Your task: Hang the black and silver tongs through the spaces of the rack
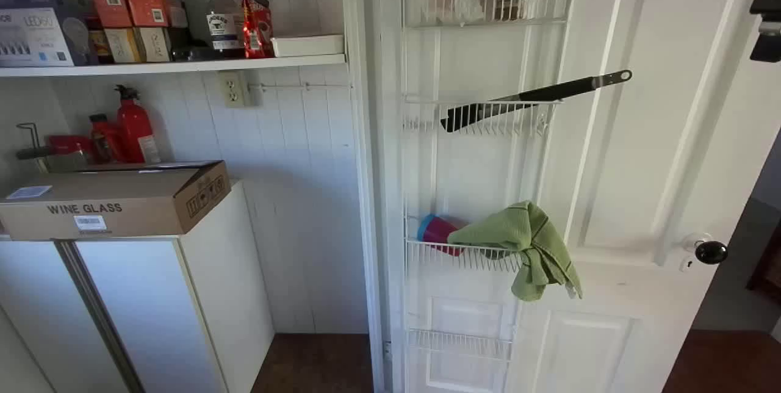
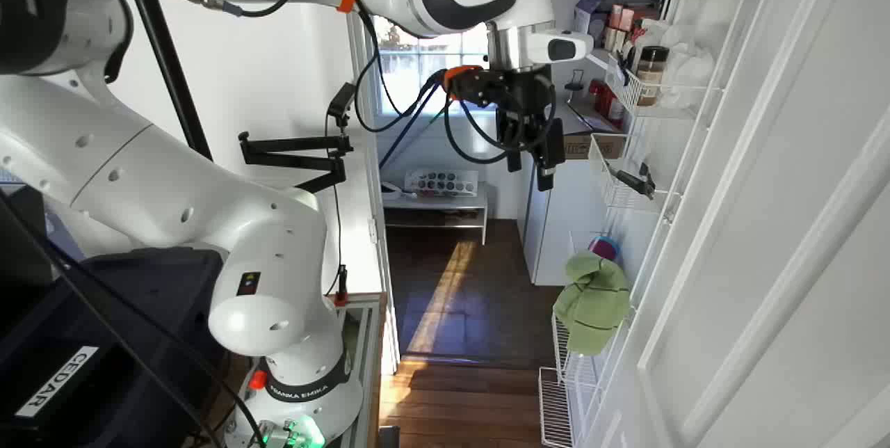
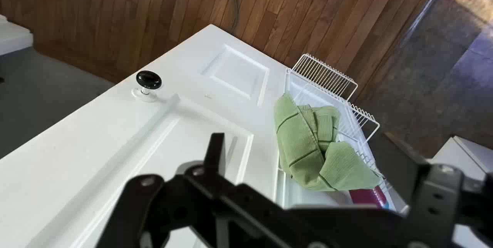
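The tongs [image 1: 558, 90] rest aslant on a basket surface [image 1: 421, 124] of the wire rack [image 1: 460, 344], lower end seen against the wires, holed end raised beyond the right edge in an exterior view. On a lower surface [image 1: 415, 249], a green cloth [image 1: 537, 252] drapes over the front edge beside a magenta cup [image 1: 438, 233]. Jaws of the gripper [image 2: 531, 168]: released, spread wide, apart from the tongs.

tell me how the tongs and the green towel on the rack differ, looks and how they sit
The tongs are black and silver, while the towel is green with thin dark stripes. The tongs are long, straight and slanting, their holed end higher; the towel is bunched up and droops. The tongs sit higher on the white wire rack than the towel. Both stick out past the rack's wire edges.
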